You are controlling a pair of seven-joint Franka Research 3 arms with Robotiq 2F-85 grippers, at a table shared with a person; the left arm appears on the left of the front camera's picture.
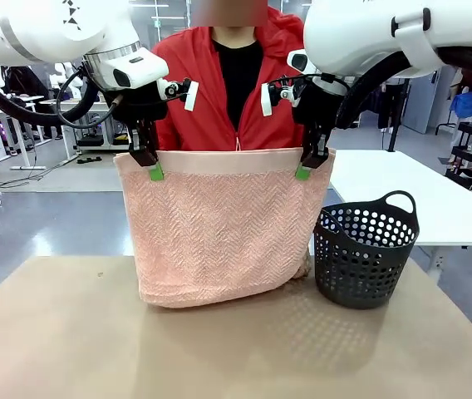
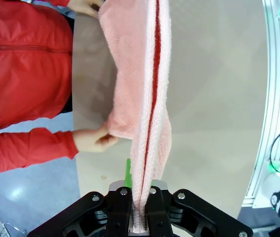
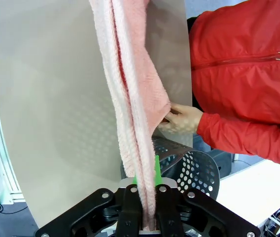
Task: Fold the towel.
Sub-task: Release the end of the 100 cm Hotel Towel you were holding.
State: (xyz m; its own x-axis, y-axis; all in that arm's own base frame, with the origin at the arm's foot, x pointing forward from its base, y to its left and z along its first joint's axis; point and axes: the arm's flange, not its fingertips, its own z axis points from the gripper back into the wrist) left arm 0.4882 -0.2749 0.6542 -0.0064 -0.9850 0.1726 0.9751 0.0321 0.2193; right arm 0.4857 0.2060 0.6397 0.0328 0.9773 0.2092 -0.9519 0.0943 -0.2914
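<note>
The salmon-pink towel (image 1: 219, 229) hangs doubled over the table, its smooth hem band along the top. My left gripper (image 1: 154, 170) is shut on the top left corner and my right gripper (image 1: 303, 171) is shut on the top right corner. Seen from the left wrist, the towel (image 2: 147, 108) runs up from between my shut fingers, and a person's hand (image 2: 93, 139) pinches its lower edge. From the right wrist, the towel (image 3: 132, 113) likewise rises from the shut fingers, and the person's other hand (image 3: 182, 117) holds the lower edge on that side.
A dark perforated plastic basket (image 1: 364, 249) stands on the brown table (image 1: 236, 349) just right of the towel. The person in a red jacket (image 1: 228, 83) stands behind the towel. A white table (image 1: 410, 195) lies at the far right.
</note>
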